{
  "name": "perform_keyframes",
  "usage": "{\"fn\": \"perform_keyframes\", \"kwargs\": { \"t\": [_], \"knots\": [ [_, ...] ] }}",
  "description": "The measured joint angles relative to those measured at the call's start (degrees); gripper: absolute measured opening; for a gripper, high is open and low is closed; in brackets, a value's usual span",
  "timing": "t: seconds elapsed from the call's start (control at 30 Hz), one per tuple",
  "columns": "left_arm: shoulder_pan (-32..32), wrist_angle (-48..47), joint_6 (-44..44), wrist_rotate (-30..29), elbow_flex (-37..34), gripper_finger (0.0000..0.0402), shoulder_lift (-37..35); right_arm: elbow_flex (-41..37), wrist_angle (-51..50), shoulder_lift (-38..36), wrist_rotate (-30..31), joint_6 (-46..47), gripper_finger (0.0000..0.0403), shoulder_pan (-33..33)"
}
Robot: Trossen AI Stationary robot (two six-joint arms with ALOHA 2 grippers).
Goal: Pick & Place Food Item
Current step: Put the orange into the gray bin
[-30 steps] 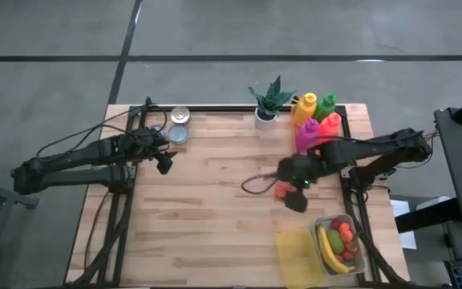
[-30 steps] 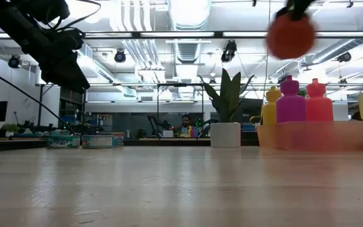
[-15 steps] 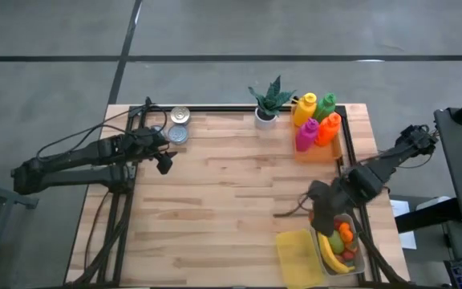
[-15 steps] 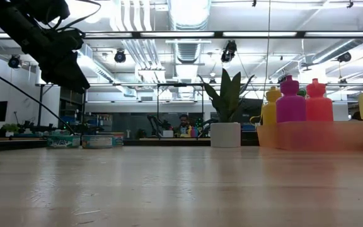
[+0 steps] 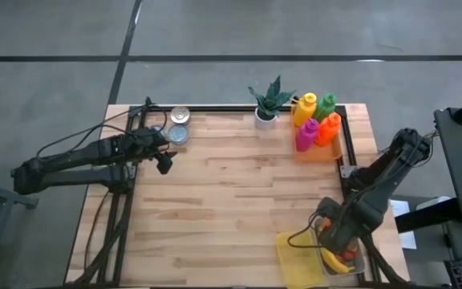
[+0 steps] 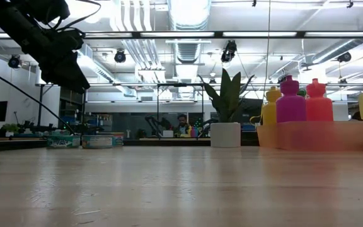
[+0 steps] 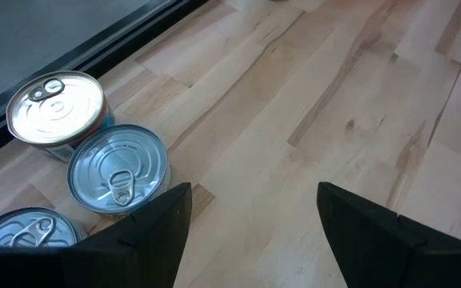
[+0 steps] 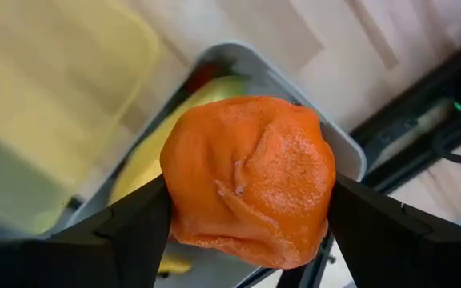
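Note:
An orange fruit (image 8: 246, 176) sits between the fingers of my right gripper (image 8: 250, 240), which hangs over a clear bin (image 8: 330, 132) at the table's near right corner (image 5: 362, 261). In the bin lie a banana (image 8: 146, 172) and other fruit. In the high view the right gripper (image 5: 335, 229) partly hides the orange. Far off at the table's far left, my left gripper (image 5: 165, 163) waits open above the wood beside three tin cans (image 7: 118, 168). My right gripper pinches the orange fruit between its two fingers, one on each opposite side (image 8: 181, 200). The fingers come from above and point down. The fruit is lifted clear, right above the bin's open top.
A yellow lid (image 5: 297, 253) lies on the table left of the bin. At the far right stand coloured bottles in an orange tray (image 5: 318, 120), with a potted plant (image 5: 269, 100) beside them. The cans (image 5: 179, 127) stand at the far left.
My right gripper has carried the orange fruit from the middle right of the table toward the near right corner, sinking a little and rolling its wrist. It now hangs over the bin. The fruit has left the low view.

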Motion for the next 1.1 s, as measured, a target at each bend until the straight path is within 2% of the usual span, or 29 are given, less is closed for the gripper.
{"fn": "perform_keyframes", "kwargs": {
  "t": [0.53, 0.83, 1.1],
  "knots": [
    [0.0, 0.0, 0.0, 0.0, 0.0, 0.0275, 0.0, -10.2, 7.6, -0.6, -0.1, 3.3, 0.0290, 0.1],
    [0.0, 0.0, 0.0, 0.0, 0.0, 0.0275, 0.0, -11.2, 9.4, -0.7, 0.0, 8.2, 0.0293, 0.1],
    [0.0, 0.0, 0.0, 0.0, 0.0, 0.0275, 0.0, -11.1, 9.2, -0.7, -0.2, 7.7, 0.0367, 0.1]
  ]
}}
